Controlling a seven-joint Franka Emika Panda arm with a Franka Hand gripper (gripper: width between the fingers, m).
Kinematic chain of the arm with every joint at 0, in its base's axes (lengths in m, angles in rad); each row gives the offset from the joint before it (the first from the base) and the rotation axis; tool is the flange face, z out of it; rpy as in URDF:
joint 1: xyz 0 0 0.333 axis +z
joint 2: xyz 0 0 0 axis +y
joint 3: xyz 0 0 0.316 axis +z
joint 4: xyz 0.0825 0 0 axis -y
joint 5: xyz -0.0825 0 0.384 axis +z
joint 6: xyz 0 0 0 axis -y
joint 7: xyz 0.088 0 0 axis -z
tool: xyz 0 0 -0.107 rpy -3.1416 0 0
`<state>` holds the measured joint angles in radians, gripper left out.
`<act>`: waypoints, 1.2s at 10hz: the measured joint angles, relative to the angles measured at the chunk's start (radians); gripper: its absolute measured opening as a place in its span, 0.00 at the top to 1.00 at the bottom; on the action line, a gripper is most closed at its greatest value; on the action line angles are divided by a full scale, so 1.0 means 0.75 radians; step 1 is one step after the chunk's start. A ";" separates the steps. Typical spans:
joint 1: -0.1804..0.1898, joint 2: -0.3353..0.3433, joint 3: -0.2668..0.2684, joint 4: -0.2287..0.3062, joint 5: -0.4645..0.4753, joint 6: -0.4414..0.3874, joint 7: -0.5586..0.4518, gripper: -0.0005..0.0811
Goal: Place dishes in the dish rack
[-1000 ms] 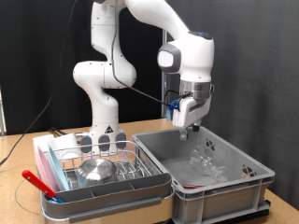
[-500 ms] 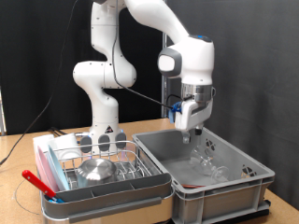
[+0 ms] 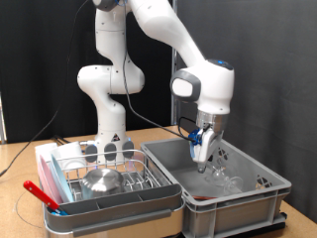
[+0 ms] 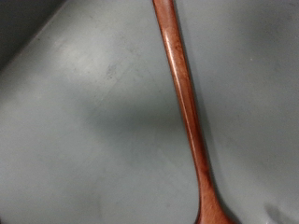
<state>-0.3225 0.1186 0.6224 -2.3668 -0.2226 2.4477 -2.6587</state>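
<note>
My gripper (image 3: pixel 203 165) hangs over the large grey bin (image 3: pixel 241 212), well above a few clear glass pieces (image 3: pixel 224 181) on the bin floor. Its fingers do not show in the wrist view, which is filled by a thin orange-brown stick (image 4: pixel 183 103) lying on the grey bin floor (image 4: pixel 84 121). At the exterior view's left stands the dish rack (image 3: pixel 149 181), silver wire in a grey tray base. A small shiny steel bowl (image 3: pixel 101 179) sits in it.
A red utensil (image 3: pixel 42 192) lies along the dish rack's near left edge. The robot's white base (image 3: pixel 111 139) rises behind the rack. The bin's walls are lower than most of the gripper.
The gripper has come down a little and very slightly to the exterior view's right, and still hangs over the bin.
</note>
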 joint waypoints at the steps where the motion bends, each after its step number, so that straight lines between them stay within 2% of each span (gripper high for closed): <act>1: -0.001 0.048 0.000 0.012 -0.046 0.007 0.007 0.01; 6: 0.001 0.243 -0.029 0.024 -0.297 0.072 0.068 0.01; 12: 0.013 0.422 -0.084 0.039 -0.413 0.176 0.077 0.01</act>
<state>-0.3129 0.4352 0.5598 -2.3375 -0.5321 2.5794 -2.6007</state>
